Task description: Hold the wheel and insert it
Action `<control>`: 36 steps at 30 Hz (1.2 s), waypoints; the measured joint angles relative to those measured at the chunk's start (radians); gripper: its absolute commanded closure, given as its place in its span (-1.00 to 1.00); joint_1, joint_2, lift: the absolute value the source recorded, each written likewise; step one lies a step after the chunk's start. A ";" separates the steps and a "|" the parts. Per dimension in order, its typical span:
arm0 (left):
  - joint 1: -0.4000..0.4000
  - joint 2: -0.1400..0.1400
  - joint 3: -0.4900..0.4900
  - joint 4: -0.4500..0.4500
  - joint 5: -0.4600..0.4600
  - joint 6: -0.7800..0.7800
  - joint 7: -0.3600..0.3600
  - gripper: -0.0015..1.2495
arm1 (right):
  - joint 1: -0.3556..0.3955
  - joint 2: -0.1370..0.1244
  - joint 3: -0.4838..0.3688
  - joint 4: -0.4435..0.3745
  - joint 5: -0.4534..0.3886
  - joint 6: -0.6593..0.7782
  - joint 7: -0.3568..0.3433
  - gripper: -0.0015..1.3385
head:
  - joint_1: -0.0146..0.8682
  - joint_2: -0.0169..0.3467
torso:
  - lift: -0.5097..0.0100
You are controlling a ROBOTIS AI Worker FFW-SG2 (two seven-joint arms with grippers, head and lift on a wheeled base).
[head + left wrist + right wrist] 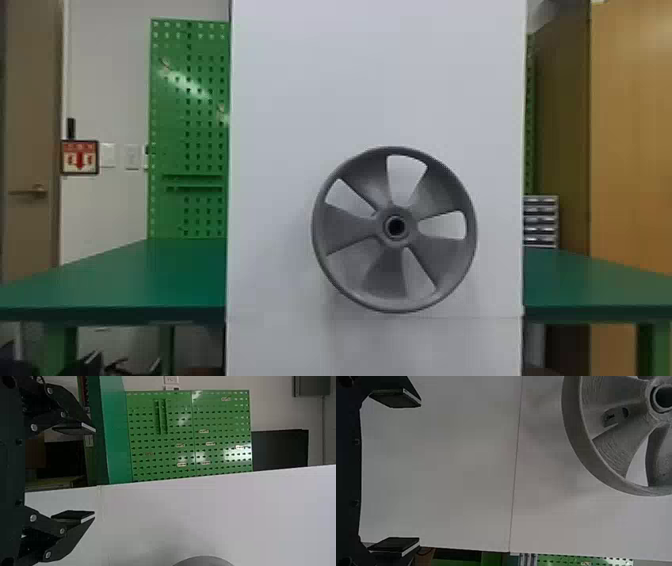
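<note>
Before a tall white flat panel (375,75), a grey round five-spoked wheel (350,227) was upright, its open hub facing the head camera; the black two-fingered left gripper (95,473) had its fingers apart; the black two-fingered right gripper (420,472) was spread too, the wheel beyond its fingertips; behind the panel stood a green perforated board (170,110).

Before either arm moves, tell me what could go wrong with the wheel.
The right gripper is open and not around the wheel, so a misjudged approach could knock it. The white panel lies behind; overshooting might strike it. The left gripper is also open; an uneven two-sided grip could tilt the wheel.
</note>
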State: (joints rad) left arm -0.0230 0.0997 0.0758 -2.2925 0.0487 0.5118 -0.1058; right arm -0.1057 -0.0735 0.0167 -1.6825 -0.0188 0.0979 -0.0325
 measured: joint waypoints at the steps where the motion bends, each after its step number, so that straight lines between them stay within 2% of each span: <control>1: 0.000 0.000 0.000 0.000 0.001 0.000 0.000 -0.20 | 0.004 0.000 -0.001 0.008 0.000 -0.010 0.003 -0.88 | -0.97 -0.90 | -0.96; 16: -0.002 0.000 -0.005 0.008 0.000 0.001 0.000 -0.20 | 0.046 -0.002 -0.006 0.123 -0.013 -0.119 0.023 -0.88 | -0.97 -0.90 | -0.96; 36: -0.002 0.000 -0.002 0.013 0.011 0.000 0.000 -0.20 | 0.051 0.003 -0.013 0.136 -0.014 -0.128 0.023 -0.88 | -0.97 -0.90 | -0.96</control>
State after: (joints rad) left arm -0.0252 0.0997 0.0742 -2.2795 0.0600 0.5123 -0.1058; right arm -0.0550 -0.0709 0.0039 -1.5463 -0.0324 -0.0296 -0.0092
